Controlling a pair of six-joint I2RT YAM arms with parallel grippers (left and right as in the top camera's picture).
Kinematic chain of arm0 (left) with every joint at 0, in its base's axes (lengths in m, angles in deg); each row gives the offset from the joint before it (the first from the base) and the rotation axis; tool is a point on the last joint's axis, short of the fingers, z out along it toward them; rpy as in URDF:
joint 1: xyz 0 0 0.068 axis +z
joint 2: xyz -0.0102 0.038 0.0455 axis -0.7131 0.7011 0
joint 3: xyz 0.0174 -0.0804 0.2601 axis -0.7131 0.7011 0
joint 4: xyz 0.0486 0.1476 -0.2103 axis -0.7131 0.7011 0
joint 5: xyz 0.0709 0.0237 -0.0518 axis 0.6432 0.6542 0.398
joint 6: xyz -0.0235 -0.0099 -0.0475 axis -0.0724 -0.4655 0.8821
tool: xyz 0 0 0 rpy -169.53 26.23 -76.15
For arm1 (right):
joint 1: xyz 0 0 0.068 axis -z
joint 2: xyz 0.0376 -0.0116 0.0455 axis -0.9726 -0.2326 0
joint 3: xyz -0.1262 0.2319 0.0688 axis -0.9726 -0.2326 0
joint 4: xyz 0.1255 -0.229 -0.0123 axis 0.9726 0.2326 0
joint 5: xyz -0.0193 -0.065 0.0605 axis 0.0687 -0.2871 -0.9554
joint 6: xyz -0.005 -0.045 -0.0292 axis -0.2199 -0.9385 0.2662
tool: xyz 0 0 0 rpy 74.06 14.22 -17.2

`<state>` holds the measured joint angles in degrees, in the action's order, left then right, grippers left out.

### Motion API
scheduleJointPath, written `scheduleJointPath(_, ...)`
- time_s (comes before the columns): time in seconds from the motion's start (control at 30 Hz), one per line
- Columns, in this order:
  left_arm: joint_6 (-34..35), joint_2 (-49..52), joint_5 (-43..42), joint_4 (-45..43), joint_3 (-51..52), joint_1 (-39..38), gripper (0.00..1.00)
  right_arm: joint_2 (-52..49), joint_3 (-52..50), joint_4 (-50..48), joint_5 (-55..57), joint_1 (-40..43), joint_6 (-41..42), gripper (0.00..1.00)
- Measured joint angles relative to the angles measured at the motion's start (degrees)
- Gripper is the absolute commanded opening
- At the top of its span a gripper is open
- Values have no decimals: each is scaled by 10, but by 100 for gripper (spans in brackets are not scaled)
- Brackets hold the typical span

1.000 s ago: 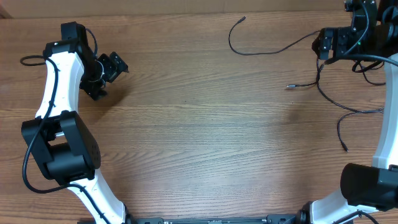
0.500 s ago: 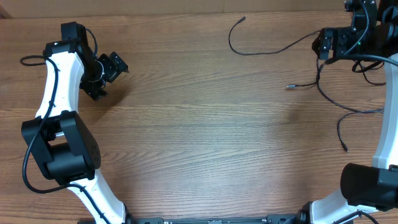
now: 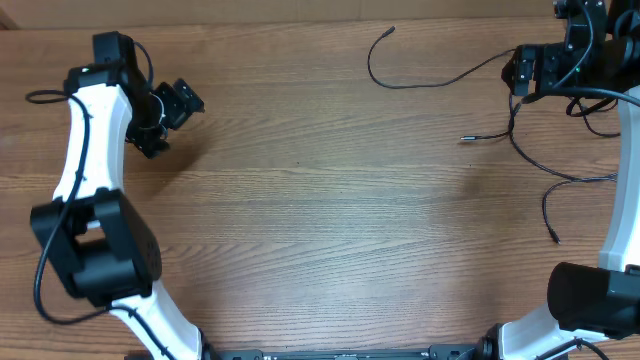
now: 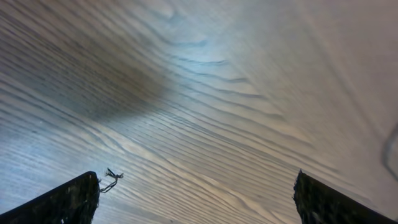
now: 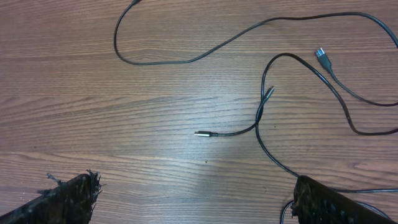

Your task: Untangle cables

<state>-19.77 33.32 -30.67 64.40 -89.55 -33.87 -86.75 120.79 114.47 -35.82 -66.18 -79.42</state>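
Several thin black cables lie loose at the table's far right. One cable (image 3: 400,87) curls from a plug tip near the far edge toward my right gripper (image 3: 522,72). A short cable with a silver tip (image 3: 466,139) lies just below it, and a third cable end (image 3: 553,236) trails toward the near right. In the right wrist view the long cable (image 5: 161,62) loops across the top. The silver-tipped cable (image 5: 227,133) crosses another strand there, and a plug (image 5: 321,55) lies to the right. My right gripper (image 5: 196,199) is open above the loose cables. At far left, my left gripper (image 3: 180,100) (image 4: 196,198) is open and holds nothing.
The wooden table (image 3: 320,220) fills the view, with its far edge along the top. Thicker black arm cables (image 3: 590,115) hang by the right arm. A frayed thread (image 4: 112,180) sticks out from the left gripper's left finger.
The left arm has shifted slightly toward the far left. The right arm and the cables have not moved.
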Motion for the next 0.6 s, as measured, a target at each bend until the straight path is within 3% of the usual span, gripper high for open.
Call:
scheduleJointPath(0.27, 0, -164, 1, 0, 1, -28, 99, 0, 0, 0, 0, 0, 0, 100)
scheduleJointPath(0.6, 0, -302, 39, -25, 16, -156, 100, 0, 0, 0, 0, 0, 0, 100)
